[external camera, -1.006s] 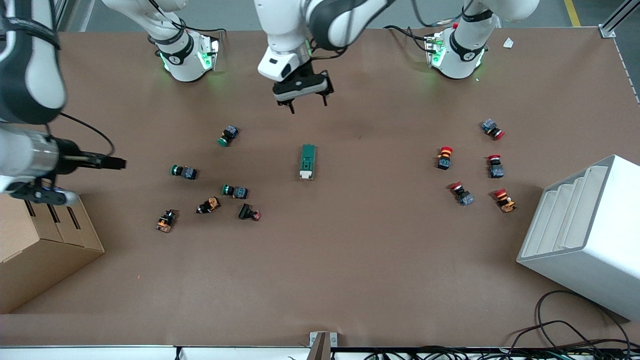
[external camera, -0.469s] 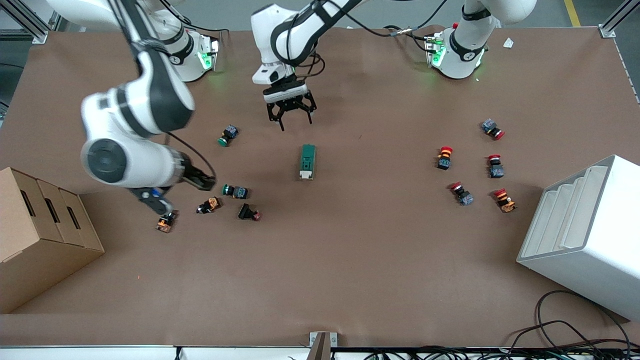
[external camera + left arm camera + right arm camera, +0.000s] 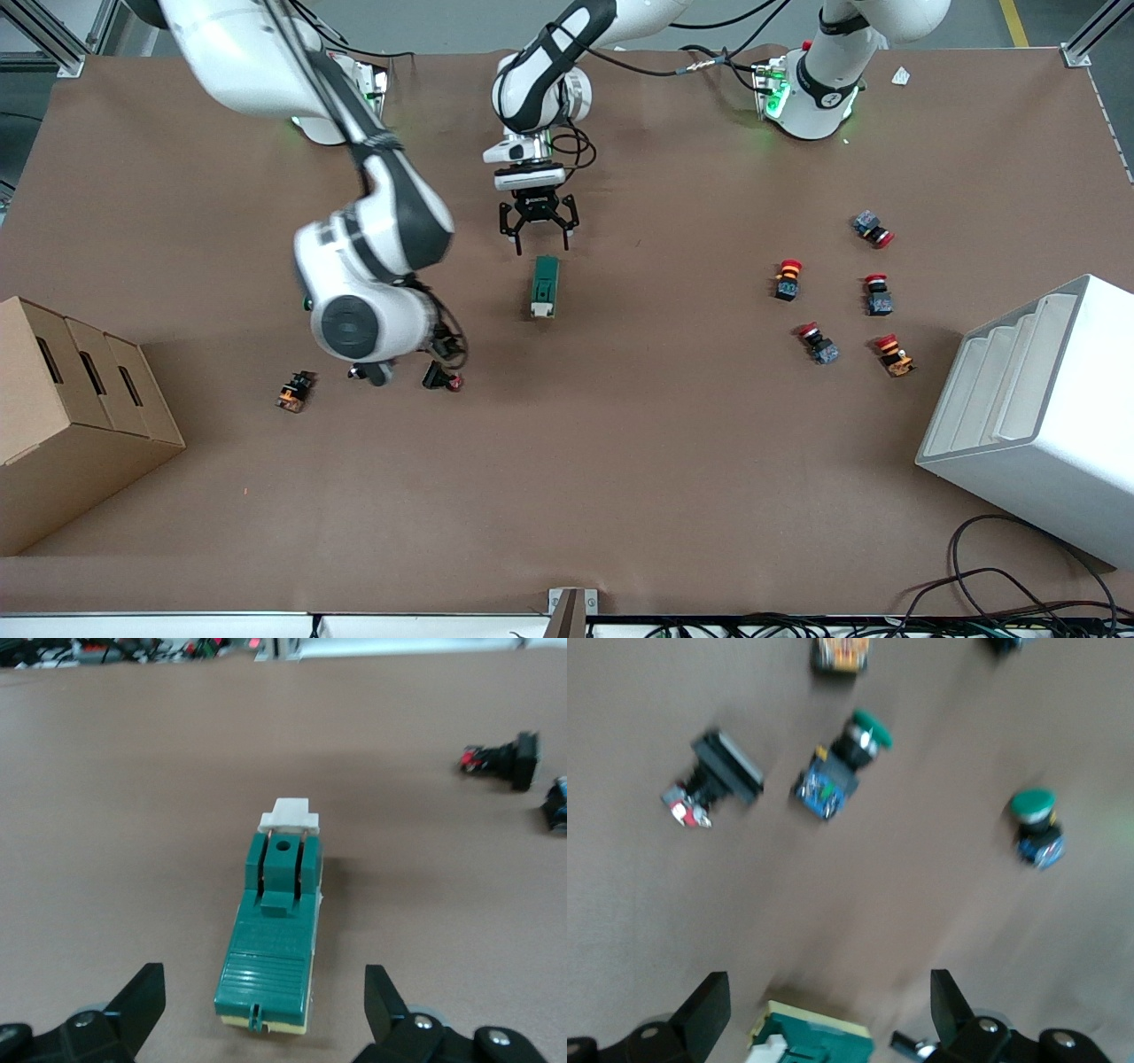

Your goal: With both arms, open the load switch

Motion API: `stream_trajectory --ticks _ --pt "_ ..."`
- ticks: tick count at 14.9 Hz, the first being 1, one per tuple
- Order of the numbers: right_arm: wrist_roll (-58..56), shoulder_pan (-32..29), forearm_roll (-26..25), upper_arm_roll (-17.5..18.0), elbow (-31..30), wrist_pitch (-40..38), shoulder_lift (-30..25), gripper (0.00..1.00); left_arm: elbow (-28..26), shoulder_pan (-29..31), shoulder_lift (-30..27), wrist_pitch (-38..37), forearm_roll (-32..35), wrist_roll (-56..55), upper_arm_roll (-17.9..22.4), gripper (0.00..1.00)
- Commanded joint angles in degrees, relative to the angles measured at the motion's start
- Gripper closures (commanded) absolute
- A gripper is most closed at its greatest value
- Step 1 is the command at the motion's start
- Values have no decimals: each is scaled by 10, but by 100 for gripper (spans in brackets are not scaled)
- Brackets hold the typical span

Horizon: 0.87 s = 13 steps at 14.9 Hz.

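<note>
The load switch (image 3: 545, 286) lies flat near the table's middle, a dark-green block with its white toggle end nearer the front camera. My left gripper (image 3: 542, 246) is open and low over the table at the switch's green end. In the left wrist view this gripper (image 3: 263, 979) has its fingers well apart on either side of the load switch (image 3: 275, 930), touching nothing. My right gripper (image 3: 828, 992) is open and empty over the push buttons toward the right arm's end. Its view catches the load switch (image 3: 819, 1041) at the picture's edge. In the front view its wrist (image 3: 359, 323) hides most of it.
Green-capped push buttons (image 3: 864, 735) and a black one (image 3: 440, 377) lie under the right arm, with an orange one (image 3: 294, 392) nearby. Several red-capped buttons (image 3: 788, 279) lie toward the left arm's end. A cardboard box (image 3: 71, 416) and a white rack (image 3: 1036, 416) stand at the table's ends.
The right arm has swung in from over the cardboard box toward the switch. The left gripper has come down and closer to the switch's green end. The switch has not moved.
</note>
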Motion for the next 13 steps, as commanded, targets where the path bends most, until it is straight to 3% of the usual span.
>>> stream_trajectory --ticks 1,6,13 --pt "89 35 9 -4 45 29 56 0 -16 0 22 5 106 -98 3 0" --pt "187 61 10 11 46 77 103 0 -19 2 33 -2 141 -107 5 1" --pt "197 72 81 12 45 59 107 0 -14 0 44 -10 142 -107 5 0"
